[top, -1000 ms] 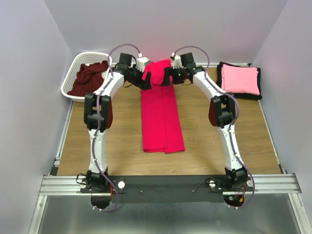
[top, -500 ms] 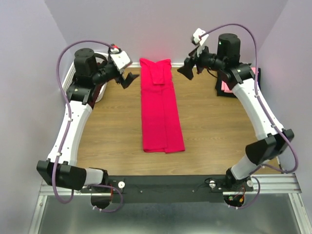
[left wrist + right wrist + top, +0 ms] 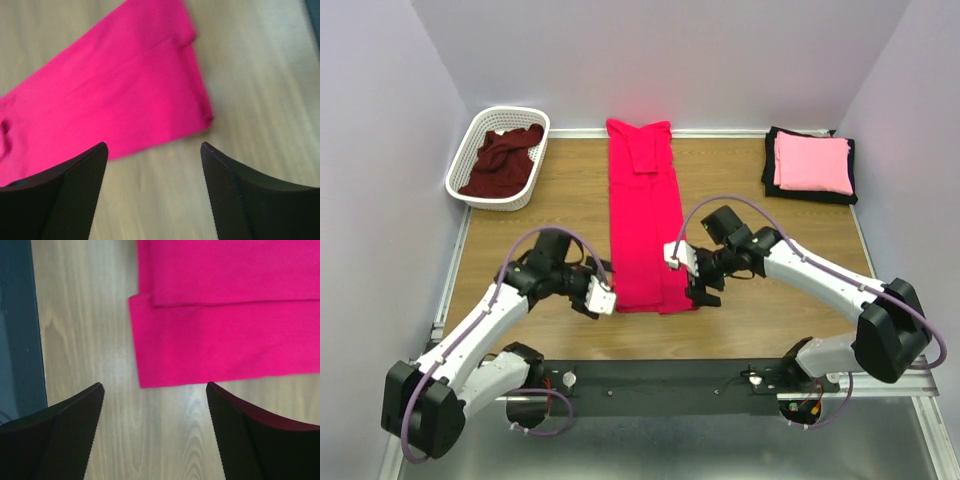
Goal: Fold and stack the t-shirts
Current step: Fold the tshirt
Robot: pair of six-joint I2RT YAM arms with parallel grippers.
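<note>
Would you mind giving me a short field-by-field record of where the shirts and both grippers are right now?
red shirt: folded into a long strip, flat mid-table
maroon shirt: bunched in the white basket, far left
pink shirt: folded, on top of the black shirt, far right
left gripper: open, by the strip's near left corner, holding nothing
right gripper: open, by its near right corner, holding nothing

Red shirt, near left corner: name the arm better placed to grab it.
Left. The left hand, open, hovers beside that corner of the red shirt; the right hand sits across the shirt at the other near corner.
</note>
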